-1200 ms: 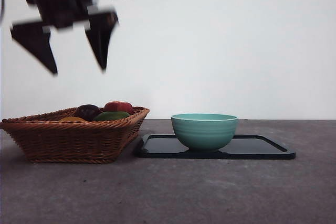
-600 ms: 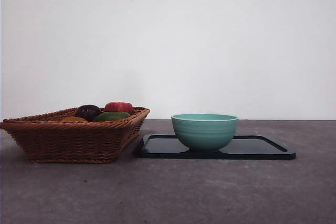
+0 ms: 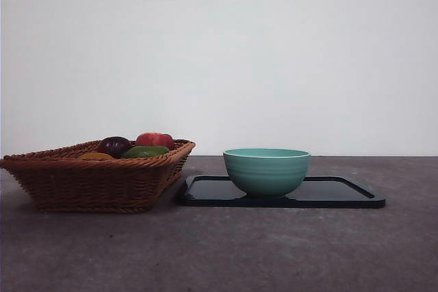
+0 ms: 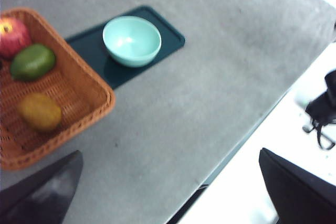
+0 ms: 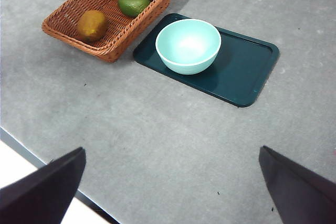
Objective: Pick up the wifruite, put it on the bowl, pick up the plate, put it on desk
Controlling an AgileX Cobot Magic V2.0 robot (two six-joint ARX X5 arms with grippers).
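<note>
a: what's different from a second ago?

b: an arm hung over the wicker basket point(image 3: 96, 182) then; it has left the front view. both arms now sit high above the desk point(image 5: 173, 129).

a: grippers?

b: left gripper point(image 4: 173, 192) and right gripper point(image 5: 173, 187) both gape wide, holding nothing.

a: and the wifruite point(image 5: 93, 25)?

b: untouched in the basket, beside the green fruit point(image 5: 133, 3). the bowl point(image 5: 188, 45) sits empty on the dark tray point(image 5: 247, 66). nothing's been picked, i'd say.
</note>
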